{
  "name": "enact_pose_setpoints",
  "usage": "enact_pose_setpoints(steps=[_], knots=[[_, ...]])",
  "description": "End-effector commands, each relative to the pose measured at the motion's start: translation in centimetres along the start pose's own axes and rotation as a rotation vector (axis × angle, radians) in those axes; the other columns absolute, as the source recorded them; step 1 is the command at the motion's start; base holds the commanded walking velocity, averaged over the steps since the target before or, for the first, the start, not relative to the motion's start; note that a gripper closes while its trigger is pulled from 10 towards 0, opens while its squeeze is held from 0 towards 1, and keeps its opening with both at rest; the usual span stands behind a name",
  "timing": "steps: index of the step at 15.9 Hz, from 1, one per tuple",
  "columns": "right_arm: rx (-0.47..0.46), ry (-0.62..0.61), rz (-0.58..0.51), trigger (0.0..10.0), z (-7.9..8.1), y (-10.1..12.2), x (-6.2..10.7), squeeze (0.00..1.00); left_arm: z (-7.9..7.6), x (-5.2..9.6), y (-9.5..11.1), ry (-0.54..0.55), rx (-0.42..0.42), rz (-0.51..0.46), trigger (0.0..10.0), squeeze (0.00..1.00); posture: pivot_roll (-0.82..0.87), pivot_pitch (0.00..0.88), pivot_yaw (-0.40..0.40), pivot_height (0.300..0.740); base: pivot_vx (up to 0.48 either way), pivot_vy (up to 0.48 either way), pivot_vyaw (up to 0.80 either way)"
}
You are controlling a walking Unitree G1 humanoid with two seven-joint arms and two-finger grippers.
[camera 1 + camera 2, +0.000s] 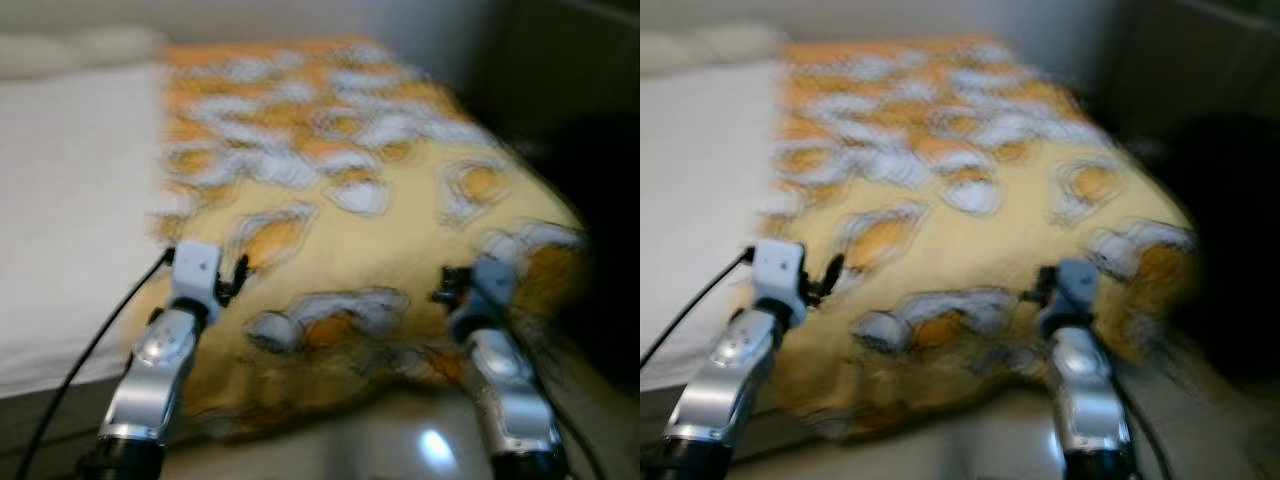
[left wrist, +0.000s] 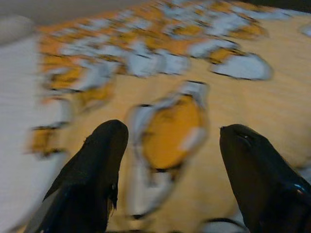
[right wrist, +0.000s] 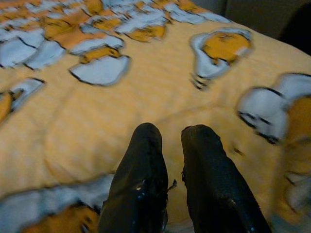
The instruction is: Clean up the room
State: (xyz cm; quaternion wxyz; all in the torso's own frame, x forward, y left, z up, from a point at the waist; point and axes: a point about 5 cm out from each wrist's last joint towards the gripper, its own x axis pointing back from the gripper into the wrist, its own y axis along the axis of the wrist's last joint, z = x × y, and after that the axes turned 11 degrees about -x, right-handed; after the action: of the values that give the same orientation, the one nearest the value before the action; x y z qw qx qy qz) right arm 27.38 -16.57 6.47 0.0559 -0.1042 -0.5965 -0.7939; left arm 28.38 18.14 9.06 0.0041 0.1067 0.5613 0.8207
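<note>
A yellow blanket (image 1: 380,210) printed with white and orange egg shapes covers the bed (image 1: 70,200), reaching its near edge just ahead of both arms, with bare white sheet beyond the left arm's outer side. The left gripper (image 2: 170,160) hovers over the blanket with its 2 fingers (image 2: 97,165) spread wide, 1 egg print lying between them. The right gripper (image 3: 174,160) sits low over the blanket near its front edge, its 2 fingers (image 3: 146,165) nearly together with only a thin gap and nothing between them.
</note>
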Motion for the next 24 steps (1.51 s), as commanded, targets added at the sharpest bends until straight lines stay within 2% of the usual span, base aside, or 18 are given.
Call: enact_pose_setpoints(steps=[1,6,11,13,14,15,16,19,20,21,24], knots=[[-0.003,-0.004,-0.02,10.0,0.0,0.5,-0.1,0.0,0.0,-0.1,0.3,-0.004,-0.004,-0.011,10.0,0.0,0.06,0.0,0.044,0.74,0.0,-0.416,-0.8],[0.005,-0.01,-0.02,10.0,-0.1,0.2,0.2,0.0,-0.1,-0.4,0.3,-0.017,-0.004,-0.012,10.0,0.0,0.05,0.0,0.057,0.74,0.0,-0.405,-0.8],[0.055,0.012,-0.042,10.0,0.0,0.4,0.5,0.0,-0.3,-0.3,0.1,-0.031,0.021,-0.031,10.0,0.0,0.03,0.0,0.057,0.74,0.0,0.0,0.0],[0.038,0.025,-0.027,10.0,0.2,0.1,0.5,0.0,-0.5,0.3,-0.3,-0.044,0.038,-0.03,10.0,0.0,0.05,0.0,0.029,0.74,0.0,0.0,0.0],[0.025,0.043,-0.013,10.0,0.4,-0.1,0.5,1.0,-0.6,0.6,-0.6,-0.054,0.065,-0.019,10.0,0.0,0.06,0.0,0.015,0.74,0.0,0.0,0.0],[0.021,0.052,-0.01,10.0,0.5,-0.2,0.4,1.0,-0.7,0.7,-0.6,-0.062,0.085,-0.016,10.0,0.13,0.06,0.0,0.01,0.74,0.0,0.0,0.0],[0.047,0.067,-0.024,10.0,0.8,0.1,0.1,1.0,-0.9,0.7,-0.6,-0.068,0.117,-0.021,10.0,1.0,0.06,0.0,0.004,0.74,0.0,0.0,0.0],[0.047,0.062,-0.027,10.0,0.5,0.4,0.0,1.0,-1.3,0.2,-0.3,-0.072,0.125,-0.029,10.0,1.0,0.04,0.0,0.004,0.74,0.0,0.0,0.0],[0.063,0.011,-0.023,10.0,-0.2,0.3,-0.1,0.95,-1.2,0.0,0.1,-0.065,0.112,-0.058,10.0,1.0,0.03,0.0,0.002,0.74,0.0,0.0,-0.48],[0.059,-0.002,-0.022,10.0,-0.4,0.3,-0.1,0.0,-1.2,-0.1,0.2,-0.068,0.113,-0.065,10.0,1.0,0.03,0.0,0.002,0.74,0.0,0.0,-0.8],[0.054,-0.02,-0.019,10.0,-0.6,0.1,-0.1,0.0,-1.4,-0.3,0.3,-0.081,0.097,-0.068,10.0,1.0,0.03,0.0,0.005,0.74,0.0,0.0,-0.8]])
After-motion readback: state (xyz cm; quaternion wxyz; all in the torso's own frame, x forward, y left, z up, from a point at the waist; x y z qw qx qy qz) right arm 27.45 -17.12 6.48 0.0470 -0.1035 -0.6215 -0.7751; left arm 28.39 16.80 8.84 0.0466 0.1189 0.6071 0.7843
